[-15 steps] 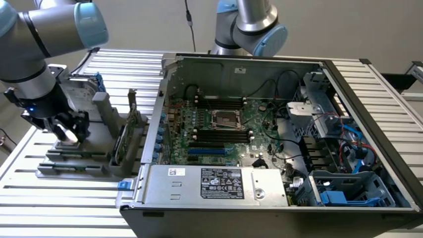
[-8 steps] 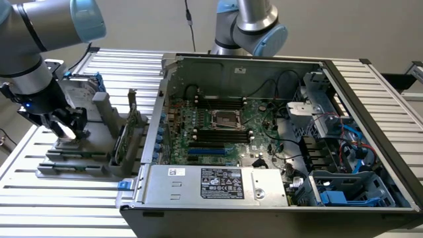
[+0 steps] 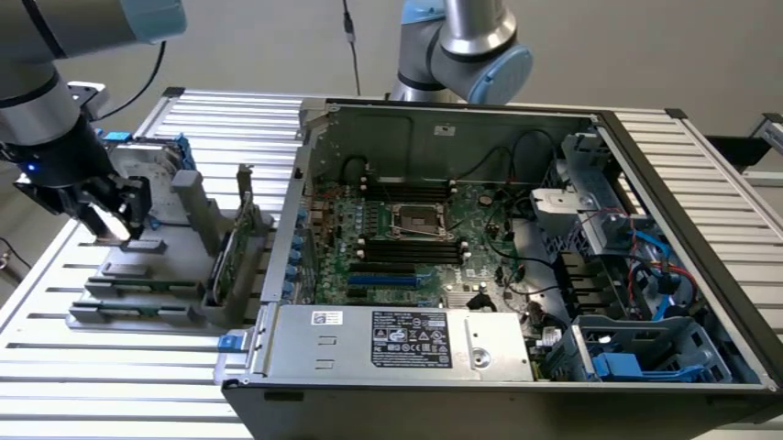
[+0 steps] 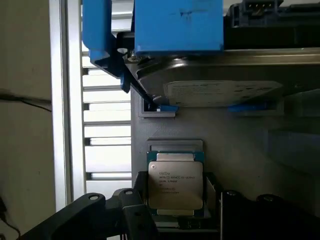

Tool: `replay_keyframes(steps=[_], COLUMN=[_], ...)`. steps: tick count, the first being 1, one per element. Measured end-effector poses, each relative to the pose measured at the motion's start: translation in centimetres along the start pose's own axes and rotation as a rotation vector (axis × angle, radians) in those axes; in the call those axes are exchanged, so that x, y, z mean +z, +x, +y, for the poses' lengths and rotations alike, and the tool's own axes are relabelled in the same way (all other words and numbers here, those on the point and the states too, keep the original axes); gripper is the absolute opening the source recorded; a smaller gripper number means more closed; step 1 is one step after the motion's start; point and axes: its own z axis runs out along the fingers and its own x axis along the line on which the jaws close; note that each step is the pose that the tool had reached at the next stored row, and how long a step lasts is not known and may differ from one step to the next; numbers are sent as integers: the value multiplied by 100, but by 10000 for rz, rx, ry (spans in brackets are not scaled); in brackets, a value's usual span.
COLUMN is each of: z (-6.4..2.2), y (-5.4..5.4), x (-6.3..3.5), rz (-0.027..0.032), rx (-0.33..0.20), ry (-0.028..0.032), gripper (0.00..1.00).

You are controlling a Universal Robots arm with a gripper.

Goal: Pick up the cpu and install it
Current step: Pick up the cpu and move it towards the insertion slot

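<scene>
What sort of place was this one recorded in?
Probably a robotics lab bench set up for computer assembly: an open desktop case with its motherboard exposed, a slatted metal table, and a gray fixture holding parts such as the cpu and a hard drive.

Elevated overview; wrist close above cpu (image 4: pixel 175 184)
</scene>
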Motion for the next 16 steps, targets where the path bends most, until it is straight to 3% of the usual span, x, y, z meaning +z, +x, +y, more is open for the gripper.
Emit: replay_keyframes(steps=[7, 16], z=[47, 101], y=[-66, -279], x=[-317, -735], rz=[0, 0], rx=[1, 0], ry=[0, 0], gripper=[55, 55])
